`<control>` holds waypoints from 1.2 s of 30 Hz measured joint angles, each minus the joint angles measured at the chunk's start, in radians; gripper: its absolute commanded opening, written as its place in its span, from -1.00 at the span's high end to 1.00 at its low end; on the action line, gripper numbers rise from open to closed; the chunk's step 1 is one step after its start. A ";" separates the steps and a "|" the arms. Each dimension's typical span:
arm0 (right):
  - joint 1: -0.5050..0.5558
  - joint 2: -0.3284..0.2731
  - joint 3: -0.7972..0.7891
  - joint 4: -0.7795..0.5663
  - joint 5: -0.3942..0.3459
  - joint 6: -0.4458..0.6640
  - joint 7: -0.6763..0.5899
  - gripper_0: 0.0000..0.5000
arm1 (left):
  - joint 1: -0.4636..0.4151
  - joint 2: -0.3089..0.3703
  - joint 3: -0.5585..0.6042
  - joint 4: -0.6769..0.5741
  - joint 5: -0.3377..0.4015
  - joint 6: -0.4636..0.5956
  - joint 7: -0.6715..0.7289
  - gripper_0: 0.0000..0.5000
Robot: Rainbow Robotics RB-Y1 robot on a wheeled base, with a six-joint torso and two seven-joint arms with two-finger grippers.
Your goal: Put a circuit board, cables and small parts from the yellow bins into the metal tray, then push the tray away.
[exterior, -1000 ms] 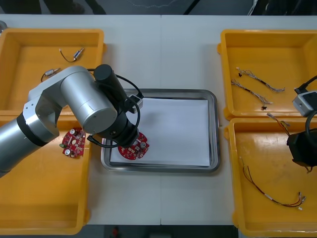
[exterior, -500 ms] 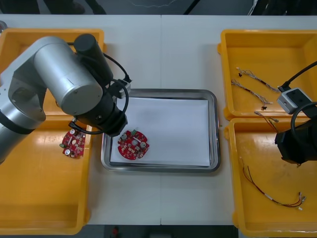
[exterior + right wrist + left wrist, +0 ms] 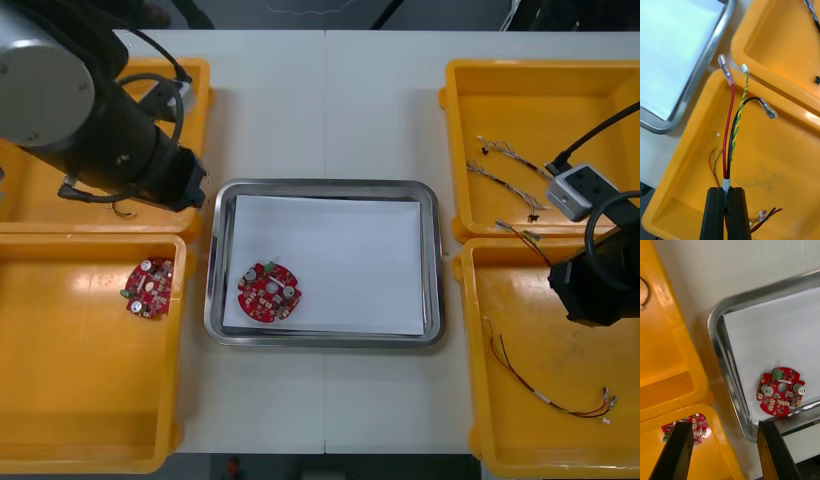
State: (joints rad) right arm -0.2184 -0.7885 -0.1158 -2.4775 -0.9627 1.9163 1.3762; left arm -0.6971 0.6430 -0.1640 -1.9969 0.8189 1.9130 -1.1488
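The left gripper point(image 3: 725, 424) is hanging with its fingers wide apart, holding nothing, just beside the left edge of the metal tray point(image 3: 325, 186). The round red circuit board point(image 3: 268, 292) is lying on the tray's white inside, in the near left corner. The right gripper point(image 3: 725, 189) is pinching a cable bundle point(image 3: 731, 123) tightly between its fingers — red, black and twisted yellow-green wires — above the near right yellow bin point(image 3: 472, 400).

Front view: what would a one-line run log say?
left gripper open, left of metal tray; round red circuit board in tray; right gripper shut on red-black-yellow cable over near-right yellow bin
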 measured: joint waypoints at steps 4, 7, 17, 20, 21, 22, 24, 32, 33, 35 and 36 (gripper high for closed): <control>-0.040 0.000 0.011 -0.003 -0.030 0.000 0.000 1.00 | 0.000 0.031 0.052 0.020 0.029 0.000 -0.001 -1.00; -0.084 0.000 0.058 -0.004 -0.026 0.000 0.000 1.00 | 0.000 0.079 0.072 0.053 0.055 0.000 -0.003 -1.00; -0.294 0.032 0.315 0.055 0.032 0.000 0.000 1.00 | 0.000 0.220 0.098 0.197 0.071 0.000 -0.266 -1.00; -0.352 0.068 0.364 0.105 0.048 0.000 0.000 1.00 | 0.000 0.235 0.098 0.247 0.073 -0.031 -0.372 -1.00; -0.372 0.080 0.380 0.122 0.054 0.000 0.000 1.00 | 0.000 0.237 0.098 0.266 0.075 -0.049 -0.388 -1.00; -0.394 0.094 0.398 0.143 0.061 0.000 0.000 1.00 | 0.000 0.238 0.098 0.284 0.077 -0.069 -0.396 -1.00; -0.437 0.121 0.437 0.187 0.076 0.000 0.000 1.00 | 0.000 0.238 0.098 0.326 0.078 -0.114 -0.397 -1.00; -0.539 0.207 0.567 0.310 0.138 0.001 0.001 1.00 | -0.050 0.238 0.087 0.511 0.085 -0.234 -0.491 -1.00; -0.544 0.213 0.582 0.311 0.150 0.001 0.008 1.00 | -0.061 0.238 0.080 0.533 0.085 -0.248 -0.530 -1.00; -0.550 0.223 0.611 0.312 0.172 0.001 0.062 1.00 | -0.085 0.239 0.060 0.577 0.085 -0.280 -0.627 -1.00; -0.551 0.227 0.623 0.312 0.180 0.001 0.111 1.00 | -0.096 0.239 0.050 0.599 0.086 -0.299 -0.677 -1.00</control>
State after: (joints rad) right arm -0.7695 -0.5618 0.5073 -2.1651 -0.7826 1.9169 1.4874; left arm -0.7936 0.8815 -0.1140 -1.3978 0.9048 1.6143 -1.8256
